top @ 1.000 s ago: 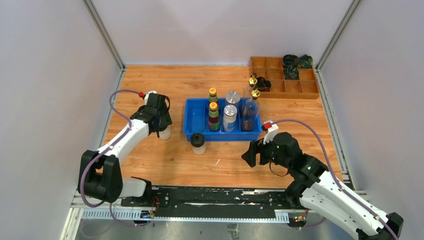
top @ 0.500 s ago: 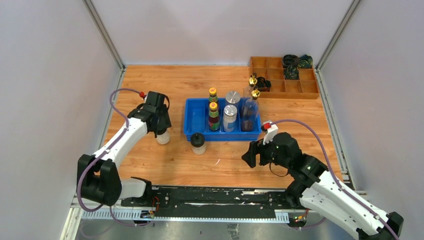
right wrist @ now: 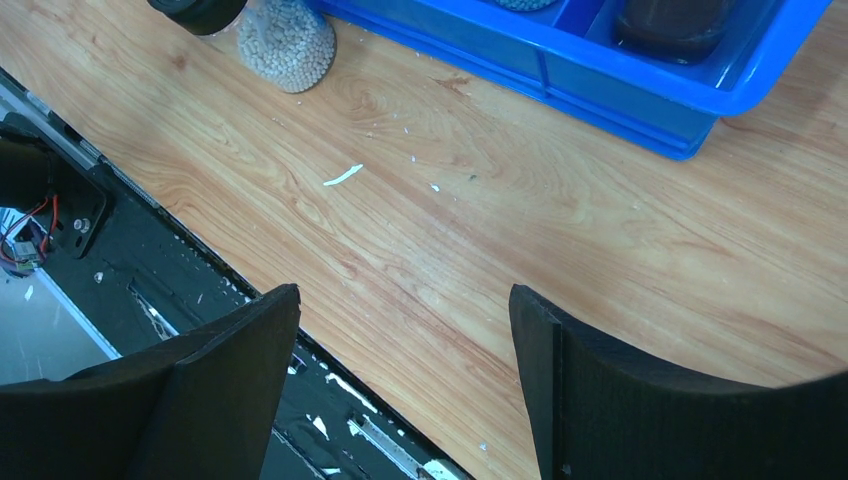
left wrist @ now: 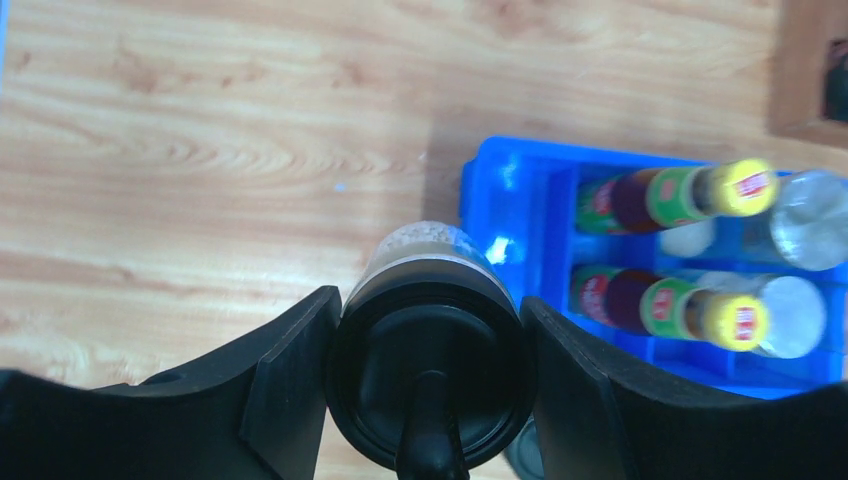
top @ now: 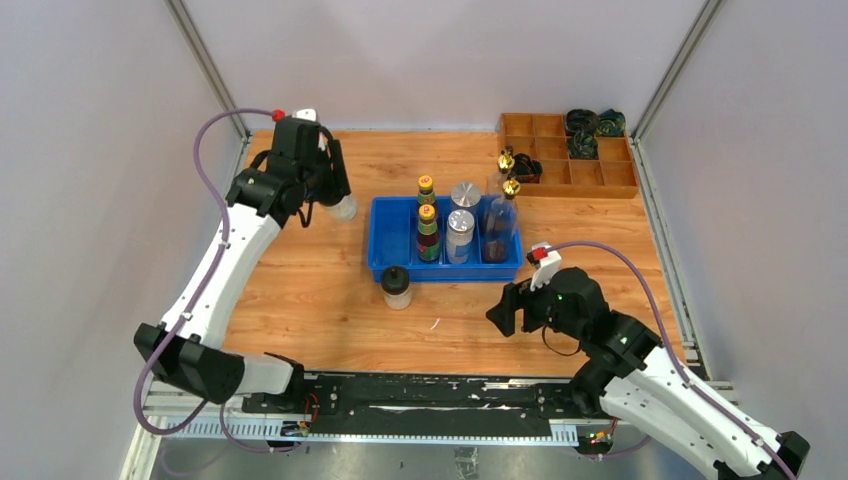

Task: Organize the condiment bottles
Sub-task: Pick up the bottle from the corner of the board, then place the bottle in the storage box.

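My left gripper (top: 330,195) is shut on a black-capped jar (top: 342,208), held in the air left of the blue bin (top: 390,262). In the left wrist view the jar (left wrist: 430,330) fills the gap between my fingers. The bin holds two yellow-capped sauce bottles (top: 427,232), two silver-lidded shakers (top: 459,235) and a gold-spouted cruet (top: 500,225). A second cruet (top: 506,162) stands in the bin's back row. The other black-capped jar (top: 396,287) stands on the table in front of the bin, also in the right wrist view (right wrist: 270,30). My right gripper (top: 503,310) is open and empty, low over the table (right wrist: 560,220).
A wooden divided tray (top: 600,170) with dark coiled round items (top: 583,121) sits at the back right. The black base rail (top: 430,395) runs along the table's near edge. Grey walls enclose the left, back and right sides.
My left gripper has lifted the black-capped jar off the table and carried it up and toward the back, nearer the bin's left rear corner. The right arm has barely moved.
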Robot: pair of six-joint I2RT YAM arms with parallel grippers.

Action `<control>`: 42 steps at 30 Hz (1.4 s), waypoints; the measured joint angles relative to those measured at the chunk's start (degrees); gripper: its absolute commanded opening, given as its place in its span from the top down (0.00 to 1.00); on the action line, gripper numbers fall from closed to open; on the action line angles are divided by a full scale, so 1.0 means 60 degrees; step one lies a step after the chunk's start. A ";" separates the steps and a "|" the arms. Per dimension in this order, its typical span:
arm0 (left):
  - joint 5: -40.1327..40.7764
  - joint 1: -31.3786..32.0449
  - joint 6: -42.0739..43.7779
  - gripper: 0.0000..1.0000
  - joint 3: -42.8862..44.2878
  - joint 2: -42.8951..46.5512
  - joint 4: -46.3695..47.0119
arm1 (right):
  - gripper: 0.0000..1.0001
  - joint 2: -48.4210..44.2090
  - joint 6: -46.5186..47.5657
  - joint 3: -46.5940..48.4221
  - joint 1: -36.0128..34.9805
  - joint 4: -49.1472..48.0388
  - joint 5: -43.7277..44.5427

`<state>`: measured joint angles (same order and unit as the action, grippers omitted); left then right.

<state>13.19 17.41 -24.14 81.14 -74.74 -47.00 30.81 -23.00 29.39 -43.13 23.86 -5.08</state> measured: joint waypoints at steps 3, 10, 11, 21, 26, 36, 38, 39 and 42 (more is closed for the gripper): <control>-0.0131 0.0335 0.0095 0.48 0.1366 -0.0630 -0.0335 | 0.18 -0.0178 -0.0004 0.0000 0.0000 0.0113 0.0055; -0.0262 0.1293 0.0251 0.48 0.3472 -0.2514 -0.0871 | 0.18 -0.0583 -0.0029 0.0000 0.0000 0.0390 0.0127; -0.0233 0.1501 0.0288 0.48 0.3861 -0.2900 -0.1016 | 0.18 -0.0641 -0.0036 0.0000 0.0000 0.0448 0.0138; -0.0157 0.2248 0.0532 0.48 0.4714 -0.4856 -0.1173 | 0.18 -0.1060 -0.0098 0.0004 -0.0047 0.0856 0.0280; 0.0047 0.2233 0.0572 0.48 0.4080 -0.4925 -0.0951 | 0.18 -0.1049 -0.0120 0.0004 -0.0047 0.0943 0.0284; 0.0095 0.2211 0.0659 0.47 0.2284 -0.4925 0.0550 | 0.18 -0.1060 -0.0171 0.0004 -0.0055 0.0973 0.0284; 0.0084 0.2182 0.0663 0.47 0.1883 -0.4925 0.0878 | 0.18 -0.1086 -0.0175 0.0004 -0.0055 0.0980 0.0280; 0.0080 0.2171 0.0667 0.47 0.1727 -0.4925 0.0994 | 0.18 -0.1100 -0.0178 0.0004 -0.0055 0.0980 0.0284; -0.0007 0.2091 0.0663 0.47 0.1351 -0.4925 0.1435 | 0.18 -0.1100 -0.0182 0.0004 -0.0055 0.0998 0.0284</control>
<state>13.15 29.95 -20.16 89.25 -104.29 -38.39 24.21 -24.10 29.41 -43.46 29.85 -3.38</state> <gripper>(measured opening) 0.676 0.819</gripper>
